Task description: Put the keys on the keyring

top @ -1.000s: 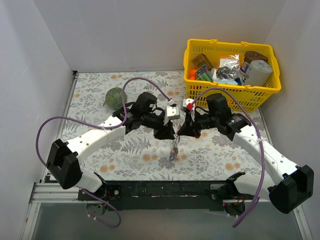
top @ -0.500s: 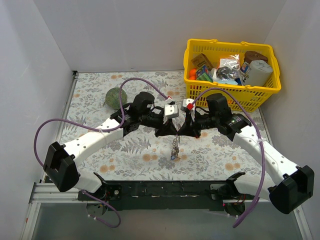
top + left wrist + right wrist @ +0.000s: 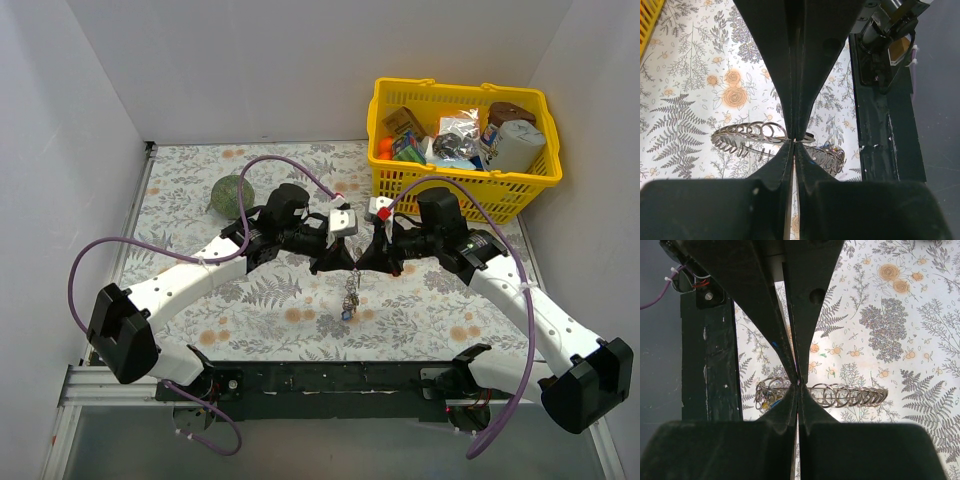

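Left gripper (image 3: 794,141): clenching silver chain of linked wire rings (image 3: 755,131), frame centre | right gripper (image 3: 799,385): pinching same chain | step, as judged: calling for firm pinches, slow untwisted parting.

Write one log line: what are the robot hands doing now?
left gripper: shut on ring chain | right gripper: shut on ring chain | ring chain: dangling below them

Bright even light, soft shadows, little blur.
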`<state>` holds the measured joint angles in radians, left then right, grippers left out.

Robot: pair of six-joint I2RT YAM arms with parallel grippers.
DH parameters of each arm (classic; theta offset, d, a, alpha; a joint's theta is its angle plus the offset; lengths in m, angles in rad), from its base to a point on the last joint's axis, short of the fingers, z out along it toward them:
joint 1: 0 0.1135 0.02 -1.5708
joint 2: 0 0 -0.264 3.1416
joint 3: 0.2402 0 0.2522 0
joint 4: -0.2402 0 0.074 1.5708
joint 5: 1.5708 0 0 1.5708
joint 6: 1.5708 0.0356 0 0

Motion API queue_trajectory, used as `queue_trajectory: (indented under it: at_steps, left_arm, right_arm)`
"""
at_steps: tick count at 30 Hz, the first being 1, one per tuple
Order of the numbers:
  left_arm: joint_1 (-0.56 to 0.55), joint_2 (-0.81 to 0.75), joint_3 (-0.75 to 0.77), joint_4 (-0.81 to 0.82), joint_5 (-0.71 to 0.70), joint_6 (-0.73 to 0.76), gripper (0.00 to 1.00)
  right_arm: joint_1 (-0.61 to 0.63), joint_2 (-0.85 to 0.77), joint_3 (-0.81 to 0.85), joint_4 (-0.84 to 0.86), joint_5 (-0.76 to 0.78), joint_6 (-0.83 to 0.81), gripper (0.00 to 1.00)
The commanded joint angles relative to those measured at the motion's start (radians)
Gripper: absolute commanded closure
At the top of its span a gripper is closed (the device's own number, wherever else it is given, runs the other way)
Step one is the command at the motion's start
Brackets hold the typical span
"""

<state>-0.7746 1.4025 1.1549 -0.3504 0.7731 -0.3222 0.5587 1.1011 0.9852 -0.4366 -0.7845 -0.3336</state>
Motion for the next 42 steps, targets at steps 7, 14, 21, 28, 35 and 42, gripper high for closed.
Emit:
queue_trajectory:
  at_steps: [7,14,21,28,35,42]
  left_arm:
    - [-0.005,-0.069,-0.07,0.149,-0.021,-0.098,1.0]
    - [0.0,-0.194,-0.26,0.537,-0.136,-0.294,1.0]
    - [0.001,-0.287,-0.414,0.844,-0.196,-0.445,1.0]
    - [0.003,-0.361,-0.566,1.175,-0.236,-0.537,1.0]
    - [0.005,-0.349,-0.593,1.32,-0.212,-0.598,1.0]
    - [0.005,-0.327,-0.581,1.352,-0.179,-0.617,1.0]
  right_arm:
    - [0.006,-0.043,-0.009,0.119,-0.033,0.059,0.92]
    - [0.004,-0.138,-0.066,0.274,0.062,0.177,0.57]
    - [0.001,-0.181,-0.095,0.332,0.079,0.22,0.51]
    - [-0.013,-0.216,-0.128,0.398,0.027,0.249,0.52]
    - [-0.025,-0.279,-0.174,0.501,-0.032,0.269,0.51]
    - [-0.025,-0.316,-0.189,0.567,-0.071,0.3,0.49]
